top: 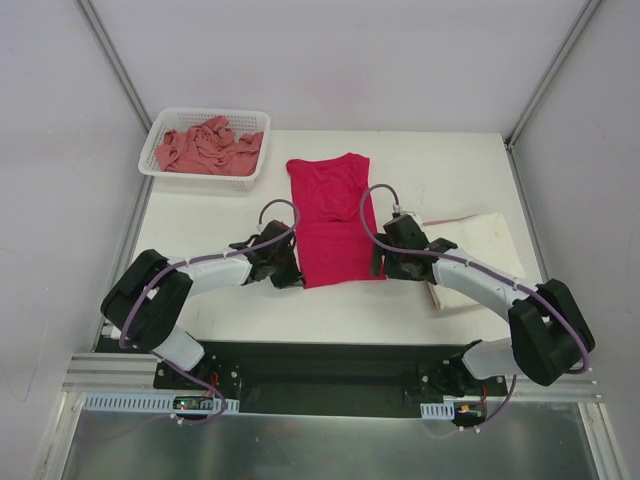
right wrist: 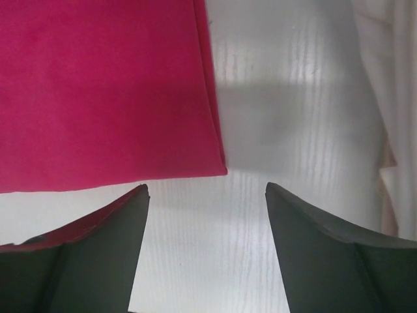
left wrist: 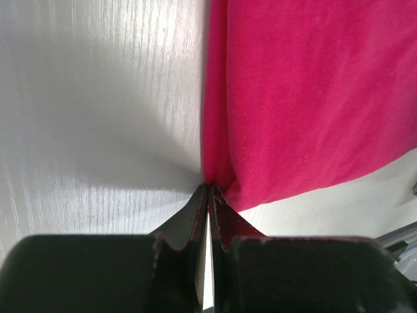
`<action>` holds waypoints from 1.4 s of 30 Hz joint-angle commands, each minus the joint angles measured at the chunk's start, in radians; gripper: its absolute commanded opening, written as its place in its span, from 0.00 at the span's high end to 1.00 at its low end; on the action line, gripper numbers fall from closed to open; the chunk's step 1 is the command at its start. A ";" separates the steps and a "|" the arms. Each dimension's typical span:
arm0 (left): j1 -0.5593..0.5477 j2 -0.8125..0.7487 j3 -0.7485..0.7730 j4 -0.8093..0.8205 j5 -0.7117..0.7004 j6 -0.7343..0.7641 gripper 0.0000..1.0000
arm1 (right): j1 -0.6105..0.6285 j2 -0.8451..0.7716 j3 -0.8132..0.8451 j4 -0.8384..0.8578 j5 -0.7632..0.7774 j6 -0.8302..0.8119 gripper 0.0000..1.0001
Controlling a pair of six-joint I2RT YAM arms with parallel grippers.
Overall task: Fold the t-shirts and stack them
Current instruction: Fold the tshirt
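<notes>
Magenta t-shirt (top: 330, 215) laid out in the middle of the table (top: 215, 215), near hem set up for the fold

The left gripper (left wrist: 208, 192) is pinched shut on the near-left hem corner. The right gripper (right wrist: 207, 189) is held low with fingers spread at the near-right corner, nothing grabbed. That corner should probably be gripped too, then both lifted evenly toward the far end.

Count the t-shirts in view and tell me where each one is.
3. The magenta-red t-shirt lies flat mid-way across the table; the cream-white t-shirt sits folded to its right; the salmon-pink t-shirt is crumpled in the basket, where more may be hidden.
</notes>
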 commanded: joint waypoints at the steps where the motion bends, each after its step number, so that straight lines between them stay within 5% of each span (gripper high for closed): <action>1: -0.008 -0.047 -0.048 -0.004 0.021 0.003 1.00 | -0.011 0.042 0.045 0.031 -0.103 0.008 0.30; 13: -0.011 -0.078 -0.075 0.005 0.022 -0.003 1.00 | -0.015 0.177 0.072 -0.046 -0.009 0.005 0.55; 17: -0.040 -0.107 -0.077 0.007 0.004 0.004 1.00 | -0.015 0.203 0.078 -0.066 -0.087 -0.002 0.83; 22: -0.094 -0.162 -0.094 0.005 -0.024 -0.005 1.00 | -0.009 0.119 0.028 -0.069 -0.173 -0.002 0.99; 36: -0.329 -0.596 -0.218 -0.087 -0.059 -0.123 1.00 | 0.144 -0.383 -0.086 -0.305 -0.317 0.069 0.99; 42: -0.329 -0.672 -0.161 -0.149 -0.198 -0.065 1.00 | 0.144 -0.452 0.044 -0.402 -0.178 0.023 0.99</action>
